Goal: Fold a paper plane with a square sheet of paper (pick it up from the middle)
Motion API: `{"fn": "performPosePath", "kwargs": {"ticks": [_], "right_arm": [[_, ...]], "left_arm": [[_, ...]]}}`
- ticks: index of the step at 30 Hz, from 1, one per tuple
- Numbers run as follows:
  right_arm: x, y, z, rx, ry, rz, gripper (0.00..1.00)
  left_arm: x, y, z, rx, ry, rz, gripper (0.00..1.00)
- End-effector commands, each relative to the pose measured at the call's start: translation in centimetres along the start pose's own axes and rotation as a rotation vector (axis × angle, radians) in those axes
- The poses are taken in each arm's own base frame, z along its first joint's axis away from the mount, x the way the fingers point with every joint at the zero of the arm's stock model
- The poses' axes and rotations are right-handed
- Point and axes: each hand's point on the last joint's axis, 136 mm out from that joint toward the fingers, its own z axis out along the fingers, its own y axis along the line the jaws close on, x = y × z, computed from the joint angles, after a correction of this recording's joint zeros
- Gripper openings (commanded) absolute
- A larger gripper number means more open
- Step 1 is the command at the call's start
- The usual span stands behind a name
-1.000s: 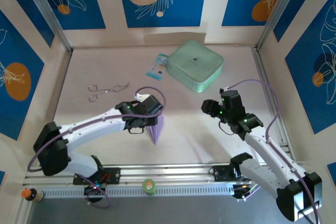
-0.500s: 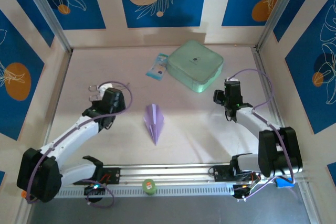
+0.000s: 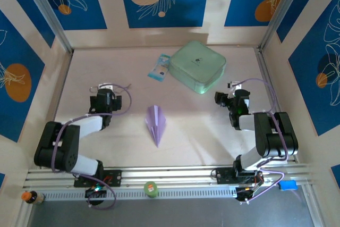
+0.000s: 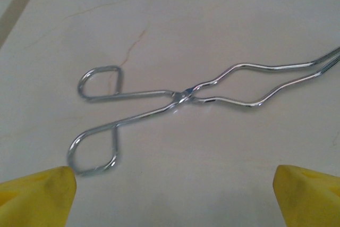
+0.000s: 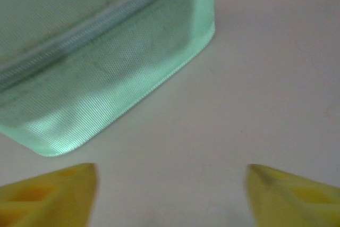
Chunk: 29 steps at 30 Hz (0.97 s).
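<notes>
Left claw (image 4: 172, 198) open, paper plane (image 3: 156, 124) pointing nearward

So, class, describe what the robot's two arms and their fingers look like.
Both the left arm and the right arm have white rounded links joined by black joints. A thin purple cable loops along each. The fingers are bright yellow wedges.

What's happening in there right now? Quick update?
Left gripper and right gripper open, empty. Paper plane folded, lying mid-table, untouched. Tongs by left, mint case by right.
</notes>
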Motion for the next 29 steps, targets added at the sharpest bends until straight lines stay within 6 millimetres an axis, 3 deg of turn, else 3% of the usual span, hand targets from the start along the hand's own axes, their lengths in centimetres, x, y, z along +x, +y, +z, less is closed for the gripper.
{"fn": "performPosePath", "kwargs": {"ticks": [1, 4, 8, 10, 29], "right_arm": [[-2.0, 0.6, -0.1, -0.027, -0.078, -0.015, 0.99], [-2.0, 0.5, -0.1, -0.013, -0.081, -0.013, 0.99], [-2.1, 0.5, -0.1, -0.014, -0.086, -0.013, 0.99], [-2.1, 0.5, -0.1, -0.016, -0.083, -0.013, 0.99], [-2.1, 0.5, -0.2, -0.013, -0.085, -0.017, 0.99]], "left_arm": [[-4.1, -1.1, 0.6, 0.097, -0.178, 0.001, 0.96], [-3.4, -1.4, 0.7, 0.177, -0.181, -0.023, 0.95], [-2.5, -2.1, -0.9, 0.244, -0.347, -0.03, 0.97], [-2.4, -0.1, 0.2, 0.134, -0.278, -0.09, 1.0], [-2.5, -0.9, 0.0, 0.171, -0.286, -0.059, 1.0]]}}
